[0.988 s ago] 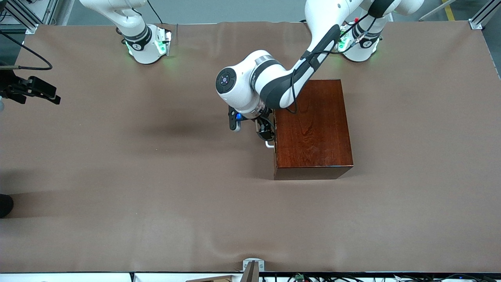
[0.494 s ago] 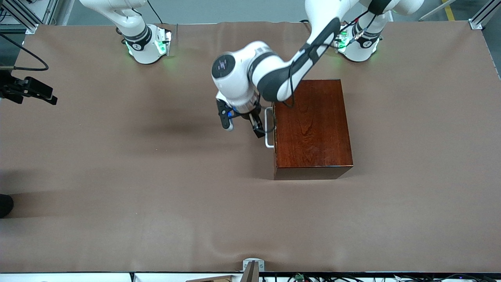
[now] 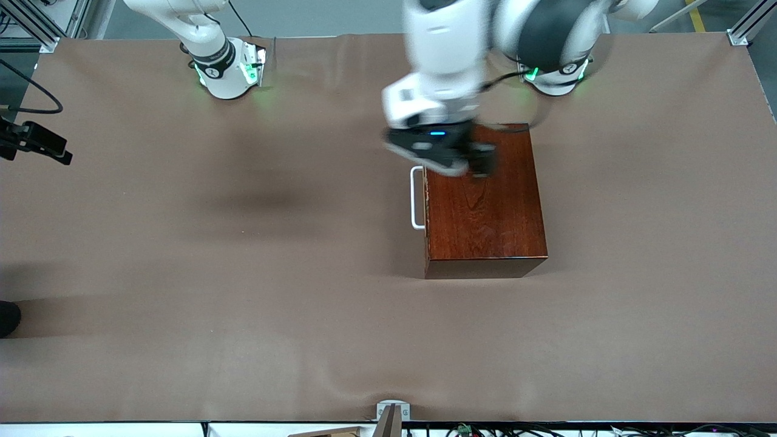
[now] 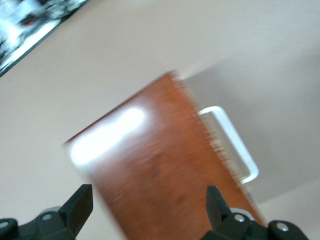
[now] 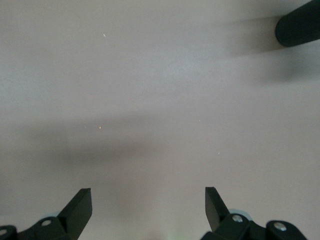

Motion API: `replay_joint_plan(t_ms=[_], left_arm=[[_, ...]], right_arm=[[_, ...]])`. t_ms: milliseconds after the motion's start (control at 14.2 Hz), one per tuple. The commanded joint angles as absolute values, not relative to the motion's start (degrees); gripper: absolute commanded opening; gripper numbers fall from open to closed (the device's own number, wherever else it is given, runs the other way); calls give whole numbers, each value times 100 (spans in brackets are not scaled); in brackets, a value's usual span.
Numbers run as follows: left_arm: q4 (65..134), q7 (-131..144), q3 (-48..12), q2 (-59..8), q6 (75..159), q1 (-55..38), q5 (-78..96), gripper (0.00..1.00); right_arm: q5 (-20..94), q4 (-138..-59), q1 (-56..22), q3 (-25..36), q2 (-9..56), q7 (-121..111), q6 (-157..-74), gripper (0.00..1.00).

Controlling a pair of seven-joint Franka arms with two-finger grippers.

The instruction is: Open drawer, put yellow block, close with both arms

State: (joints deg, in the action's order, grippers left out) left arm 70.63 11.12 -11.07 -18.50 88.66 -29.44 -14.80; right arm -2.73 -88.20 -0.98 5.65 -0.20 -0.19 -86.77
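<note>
The drawer is pushed in flush with the glossy mahogany box (image 3: pixel 491 212), and its white bar handle (image 3: pixel 416 197) faces the right arm's end of the table. My left gripper (image 3: pixel 479 162) hangs over the box top at the end nearest the robots' bases, blurred by motion. In the left wrist view the left gripper (image 4: pixel 146 210) is open with nothing between its fingers, above the box (image 4: pixel 150 165) and the handle (image 4: pixel 235 147). My right gripper (image 5: pixel 148 205) is open over bare table cover, at the table's edge (image 3: pixel 42 145) on the right arm's end. The yellow block is out of view.
A brown cover (image 3: pixel 243 303) spans the whole table. A small metal bracket (image 3: pixel 392 409) sits at the table edge nearest the front camera. Both arm bases (image 3: pixel 227 73) glow green along the edge nearest the robots.
My left gripper has left the handle, risen and swung over the box top toward its own base. The right gripper has drifted a little farther off the table's end.
</note>
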Motion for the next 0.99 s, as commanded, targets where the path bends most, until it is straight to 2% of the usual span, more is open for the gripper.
replay_joint_plan(t_ms=[0,141,353,494,635,776,917], left_arm=[[7321,1370,-1151,-1407,8588,-2139,-1214,100],[7339,1659,-1134,-1275,8272,-1480,-914,100],[7383,1837,-1134,-1248,8200,-460,-530,100],[7453,1793,-732,-1196,8305,-220,-28,100],[8047,1714,-309,-776,8690,-255,315,100],[9030,1286,-168,-135,9304,-281,360,100],[9255,1239,-79,52,9334,-325,430,100]], right_arm=[[-334,-8850,17,518,-106,27,-8754,100],[-238,-8955,271,519,-53,9,-8903,100],[605,-9131,457,527,-9,-62,-8991,100],[598,-9132,213,475,-52,96,-8956,100],[493,-9123,-26,475,-61,587,-8843,100],[370,-9123,-105,475,-70,659,-8632,100],[360,-9123,-97,483,-70,607,-8596,100]])
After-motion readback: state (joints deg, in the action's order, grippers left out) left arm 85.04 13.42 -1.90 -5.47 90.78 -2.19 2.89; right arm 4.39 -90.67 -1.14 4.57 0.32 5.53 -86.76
